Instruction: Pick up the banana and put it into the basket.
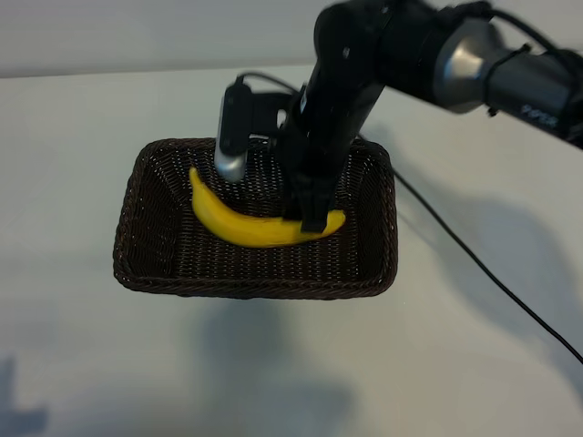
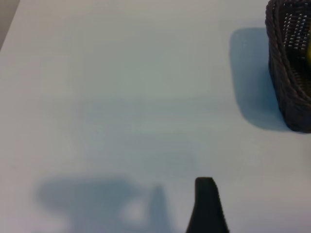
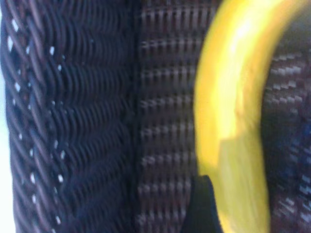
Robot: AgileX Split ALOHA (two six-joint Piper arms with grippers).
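Observation:
The yellow banana (image 1: 246, 228) lies curved on the floor of the dark-brown wicker basket (image 1: 255, 287) in the middle of the table. My right gripper (image 1: 310, 214) reaches down into the basket at the banana's right end, touching or almost touching it. In the right wrist view the banana (image 3: 233, 97) runs along the woven floor next to the basket's wall (image 3: 73, 121), with my right gripper (image 3: 243, 213) at it. My left gripper (image 2: 155, 228) hovers open over bare table, away from the basket's corner (image 2: 286, 97), with nothing in it.
A black cable (image 1: 474, 264) trails across the white table to the right of the basket. The right arm's silver wrist camera (image 1: 232, 137) hangs over the basket's back part. Bare table surrounds the basket on all sides.

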